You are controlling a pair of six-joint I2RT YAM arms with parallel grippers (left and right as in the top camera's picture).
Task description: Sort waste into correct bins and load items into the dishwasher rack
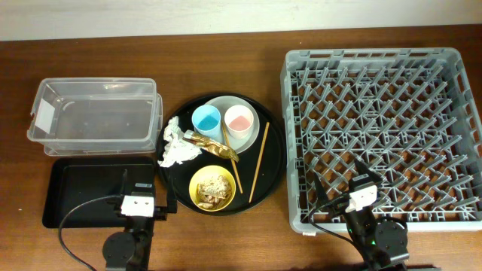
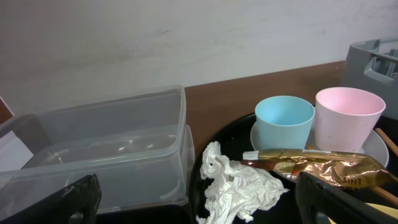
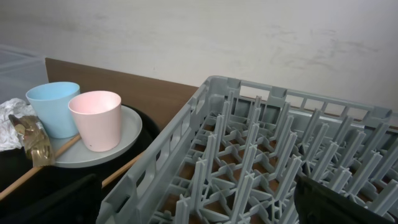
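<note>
Risking snag: tissue (image 2: 239,190) lies just beside foil wrapper (image 2: 323,168), so careless pinch could drag wrapper into wrong bin or knock blue cup (image 2: 284,119). Left gripper (image 2: 202,193) spread wide, empty; tissue just ahead between its 2 fingers, on round black tray (image 1: 273,162), near clear tub (image 2: 112,155). Right gripper (image 3: 199,196) spread, empty, over dishwasher rack (image 3: 261,155).

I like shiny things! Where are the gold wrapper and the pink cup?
gold wrapper (image 2: 318,167), left wrist view, its crinkled middle.
pink cup (image 3: 96,127), right wrist view, its outer side.
</note>
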